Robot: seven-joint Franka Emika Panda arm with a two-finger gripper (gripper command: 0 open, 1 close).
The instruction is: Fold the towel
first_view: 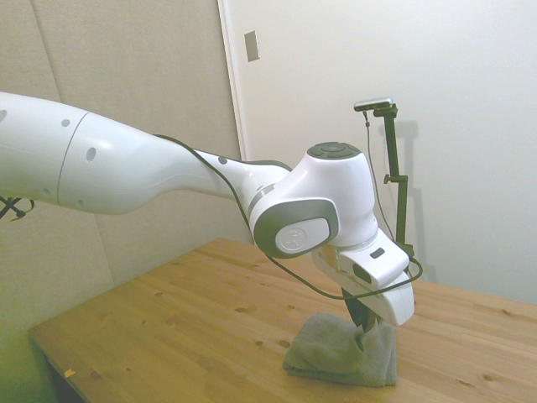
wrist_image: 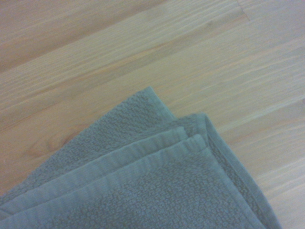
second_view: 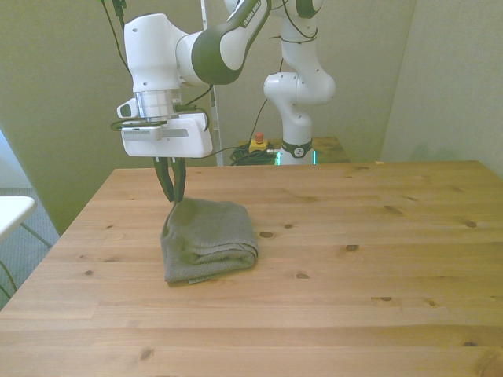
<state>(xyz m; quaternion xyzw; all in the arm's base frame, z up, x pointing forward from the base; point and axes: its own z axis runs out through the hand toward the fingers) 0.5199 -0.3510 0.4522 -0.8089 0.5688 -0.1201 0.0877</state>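
The grey towel point(second_view: 211, 239) lies in thick folded layers on the wooden table point(second_view: 354, 275), toward the front view's left. One far corner of it is pulled up into a peak. My gripper point(second_view: 173, 196) points straight down over that corner, shut on it. From the side the towel point(first_view: 336, 353) is a low bundle rising to the gripper point(first_view: 362, 327) at its right end. The wrist view shows the towel's point(wrist_image: 167, 191) stacked hemmed edges meeting at a corner over bare wood.
Behind the table's far edge stands the base of my white robot arm point(second_view: 295, 86), with a yellow box carrying a red button point(second_view: 257, 141) beside it. A white surface point(second_view: 12, 212) sits off the front view's left edge. Bare wood lies to the front view's right of the towel.
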